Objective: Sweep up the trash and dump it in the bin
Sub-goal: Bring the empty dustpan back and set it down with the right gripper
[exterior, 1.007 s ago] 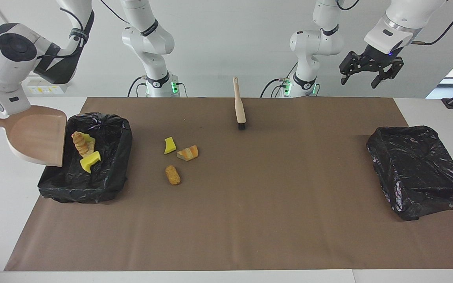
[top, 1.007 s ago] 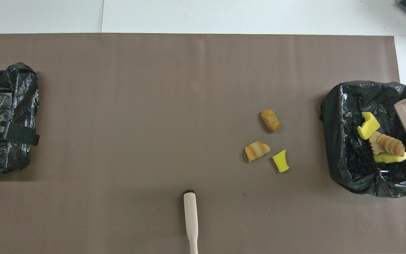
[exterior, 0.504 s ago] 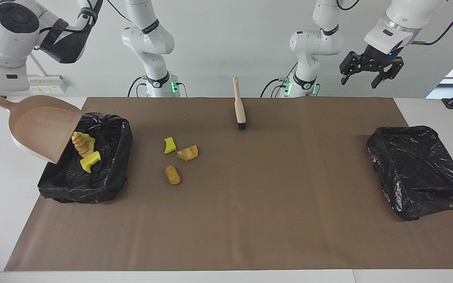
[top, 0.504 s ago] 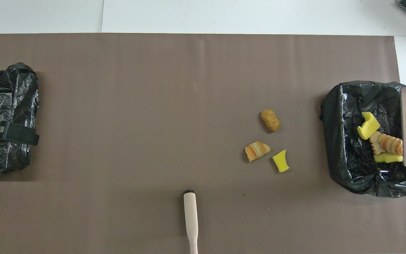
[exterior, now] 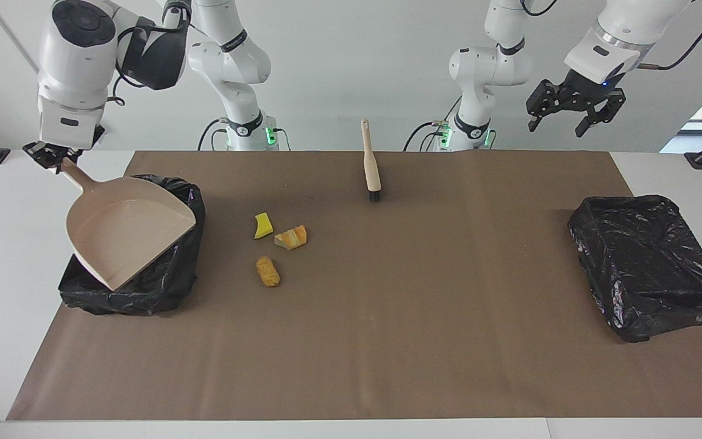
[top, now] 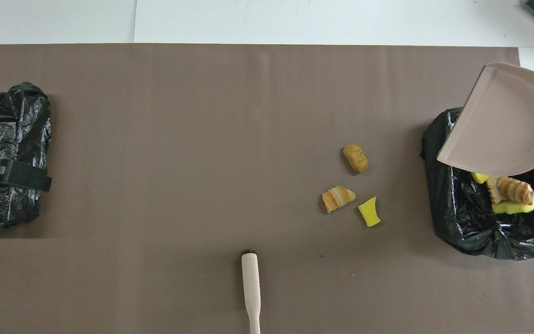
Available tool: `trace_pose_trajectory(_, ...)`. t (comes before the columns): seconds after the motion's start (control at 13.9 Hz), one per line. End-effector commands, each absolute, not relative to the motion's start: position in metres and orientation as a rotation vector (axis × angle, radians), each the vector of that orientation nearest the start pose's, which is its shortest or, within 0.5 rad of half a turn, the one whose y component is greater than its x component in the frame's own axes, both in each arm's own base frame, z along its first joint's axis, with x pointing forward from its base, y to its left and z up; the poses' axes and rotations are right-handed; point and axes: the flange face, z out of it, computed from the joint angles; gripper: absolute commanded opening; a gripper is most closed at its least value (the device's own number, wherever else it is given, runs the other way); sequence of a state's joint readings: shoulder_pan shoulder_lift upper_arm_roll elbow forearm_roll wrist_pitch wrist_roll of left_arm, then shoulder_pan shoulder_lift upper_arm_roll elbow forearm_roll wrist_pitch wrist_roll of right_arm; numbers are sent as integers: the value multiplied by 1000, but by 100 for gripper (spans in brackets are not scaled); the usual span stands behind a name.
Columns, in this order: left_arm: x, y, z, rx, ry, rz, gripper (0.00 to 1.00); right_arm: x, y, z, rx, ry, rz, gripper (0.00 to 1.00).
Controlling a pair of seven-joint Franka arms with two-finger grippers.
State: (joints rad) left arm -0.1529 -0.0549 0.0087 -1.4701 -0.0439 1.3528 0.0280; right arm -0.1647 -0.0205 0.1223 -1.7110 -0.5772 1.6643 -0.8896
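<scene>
My right gripper is shut on the handle of the pale pink dustpan, which hangs empty and tilted over the black-lined bin at the right arm's end. In the overhead view the dustpan covers part of that bin, where a croissant-like piece and yellow sponge bits lie. Three bits of trash lie on the mat beside the bin: a yellow sponge piece, a striped bread piece and a brown piece. My left gripper waits open, raised at the left arm's end.
The beige-handled brush lies on the brown mat near the robots at mid-table, bristles pointing away from them. A second black-lined bin sits at the left arm's end, with nothing showing in it.
The right arm has swung the dustpan from beside the bin to over it, turning its hollow side upward. The pan now hides the bin's trash in the facing view. The left arm stayed put.
</scene>
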Motion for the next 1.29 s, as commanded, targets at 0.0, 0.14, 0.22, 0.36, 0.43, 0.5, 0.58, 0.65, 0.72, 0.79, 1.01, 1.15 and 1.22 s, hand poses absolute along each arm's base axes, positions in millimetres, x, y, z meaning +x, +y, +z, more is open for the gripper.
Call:
trace_pose_trajectory(0.0, 500, -77, 684, -3148, 294, 111, 100, 562, -29, 569, 2516, 943, -308, 0)
trace_pose_trajectory(0.14, 500, -76, 684, -3150, 292, 111, 100, 573, 17, 539, 2613, 813, -282, 0)
trace_pose_trajectory(0.22, 501, -76, 684, -3148, 291, 111, 100, 577, 40, 526, 2666, 745, -271, 0)
trace_pose_trajectory(0.36, 501, -76, 684, -3148, 291, 111, 100, 584, 88, 507, 2775, 594, -243, 0)
trace_pose_trajectory(0.43, 501, -76, 684, -3148, 291, 111, 100, 587, 110, 499, 2823, 514, -235, 0)
trace_pose_trajectory(0.5, 501, -76, 684, -3148, 291, 111, 100, 588, 131, 487, 2876, 430, -244, 0)
trace_pose_trajectory(0.58, 500, -77, 684, -3148, 294, 111, 100, 587, 147, 485, 2943, 332, -233, 0)
trace_pose_trajectory(0.65, 501, -76, 684, -3148, 291, 111, 100, 585, 161, 484, 3011, 241, -245, 0)
trace_pose_trajectory(0.72, 500, -77, 684, -3148, 294, 111, 100, 582, 178, 487, 3071, 171, -246, 0)
trace_pose_trajectory(0.79, 500, -77, 684, -3148, 294, 111, 100, 576, 203, 485, 3093, 145, -252, 0)
trace_pose_trajectory(1.01, 501, -76, 684, -3148, 291, 111, 100, 572, 276, 450, 3120, 24, -225, 0)
trace_pose_trajectory(1.15, 501, -76, 684, -3148, 291, 111, 100, 570, 314, 431, 3204, -2, -230, 0)
trace_pose_trajectory(1.22, 500, -76, 684, -3150, 290, 111, 100, 566, 335, 421, 3213, 8, -218, 0)
